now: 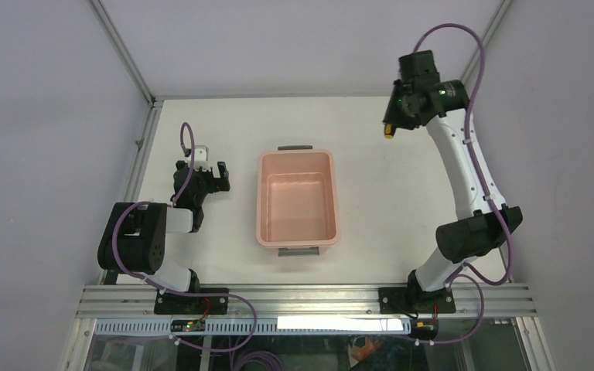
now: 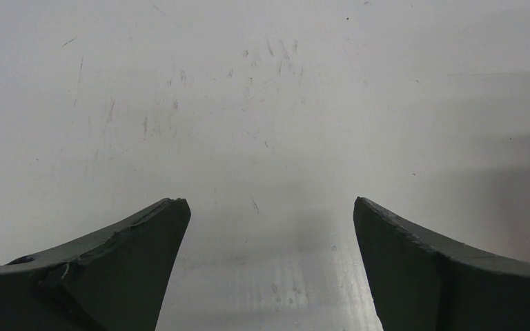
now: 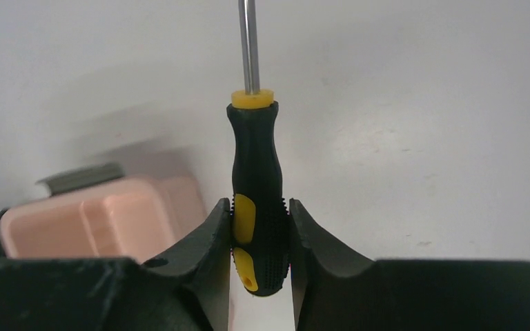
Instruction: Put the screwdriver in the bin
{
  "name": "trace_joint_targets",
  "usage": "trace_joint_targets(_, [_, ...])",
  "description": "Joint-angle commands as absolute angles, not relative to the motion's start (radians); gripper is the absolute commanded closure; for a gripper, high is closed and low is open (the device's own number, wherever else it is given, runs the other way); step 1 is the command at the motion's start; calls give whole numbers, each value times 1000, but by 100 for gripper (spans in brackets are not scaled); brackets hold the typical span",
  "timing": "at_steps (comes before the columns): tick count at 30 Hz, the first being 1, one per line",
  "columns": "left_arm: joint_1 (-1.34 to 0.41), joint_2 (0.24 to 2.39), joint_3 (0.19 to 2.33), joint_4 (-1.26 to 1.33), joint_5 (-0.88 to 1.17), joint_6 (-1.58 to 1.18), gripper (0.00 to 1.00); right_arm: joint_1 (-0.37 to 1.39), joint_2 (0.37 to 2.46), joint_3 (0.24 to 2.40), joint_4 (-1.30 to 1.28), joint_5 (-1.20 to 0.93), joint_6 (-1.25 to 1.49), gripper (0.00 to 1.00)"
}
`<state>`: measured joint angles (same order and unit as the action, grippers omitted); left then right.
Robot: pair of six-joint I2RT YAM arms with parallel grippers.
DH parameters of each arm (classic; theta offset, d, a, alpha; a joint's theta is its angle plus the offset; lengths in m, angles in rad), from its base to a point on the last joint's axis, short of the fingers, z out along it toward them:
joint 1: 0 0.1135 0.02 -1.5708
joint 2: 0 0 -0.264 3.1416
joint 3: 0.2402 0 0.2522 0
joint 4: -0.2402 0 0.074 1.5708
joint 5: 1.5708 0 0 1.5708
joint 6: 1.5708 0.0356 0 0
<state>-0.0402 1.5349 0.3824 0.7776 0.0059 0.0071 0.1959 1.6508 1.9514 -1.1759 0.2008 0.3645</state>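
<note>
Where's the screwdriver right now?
The screwdriver is clamped by its handle in the right gripper; top view shows it at far right, beyond the bin.

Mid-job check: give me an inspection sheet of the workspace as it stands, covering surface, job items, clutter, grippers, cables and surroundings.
Surface: white table, scuffed and scratched, no spills seen.
Job's things: screwdriver held by its black-and-yellow handle, shaft pointing away from the wrist; pink bin mid-table, upright, nothing seen inside.
Clutter: nothing seen.
Grippers: right gripper shut on the screwdriver, at the far right of the table, not over the bin; left gripper open and empty, left of the bin.
Cables: purple cables looped along both arms, clear of the bin.
Surroundings: grey walls; aluminium rail at the near edge.
</note>
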Motion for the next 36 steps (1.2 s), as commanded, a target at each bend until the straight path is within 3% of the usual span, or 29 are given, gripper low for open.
trace_joint_targets(1, [-48,1508,383,804,13,-9,1,421,1595,1967,-1187,198,487,100])
trace_joint_targets(9, [-48,1507,383,804,13,-9,1,799,1610,1926,-1045,262,614,100])
trace_joint_targets(19, [-48,1508,383,804,14,-9,1,1067,1604,1481,-702,455,688,100])
trace_joint_targets(29, [-48,1507,383,804,14,-9,1,1108,1721,1284,-646,394,696,99])
trace_joint_targets(33, [-48,1508,383,804,13,-9,1,1106,1794,1287,-647,371,698,93])
trace_joint_targets(36, [-48,1507,383,804,14,-9,1,1102,1841,1307,-664,360,719,81])
